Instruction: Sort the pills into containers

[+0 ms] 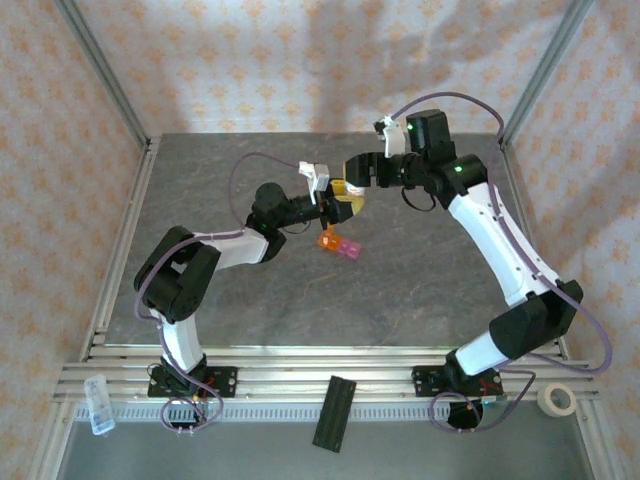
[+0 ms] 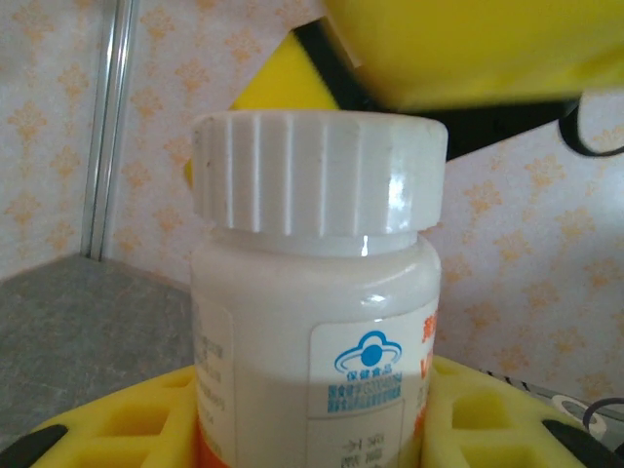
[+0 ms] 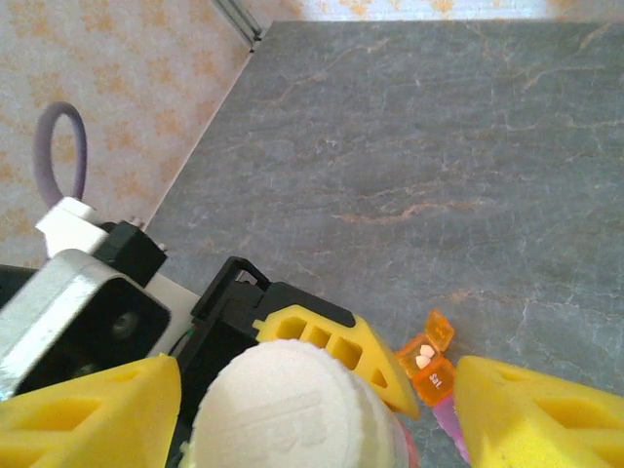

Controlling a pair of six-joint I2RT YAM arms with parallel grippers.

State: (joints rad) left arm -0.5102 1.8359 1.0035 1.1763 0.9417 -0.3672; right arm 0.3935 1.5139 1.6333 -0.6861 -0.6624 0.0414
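Directly above the bottle (image 2: 312, 322), my right gripper (image 3: 317, 390) hung with its jaws wide. One yellow finger sat to each side of the white cap (image 3: 278, 414), and in the left wrist view they were a little higher than it, not touching. The left gripper (image 1: 337, 204) was clamped on the bottle's lower body and held it upright, so the bottle's long axis ran straight up into the gap between the right jaws. The right arm was the nearer one to the cap. I judged the next move to be a short drop along that axis, then a close and a twist. The containers (image 1: 338, 243) lay on the table (image 1: 400, 290) well below the raised bottle, on the side toward the arm bases. The orange (image 3: 434, 375) lid was open with what looked like pale pills (image 3: 419, 353) inside, and the pink (image 1: 349, 249) was joined to it.
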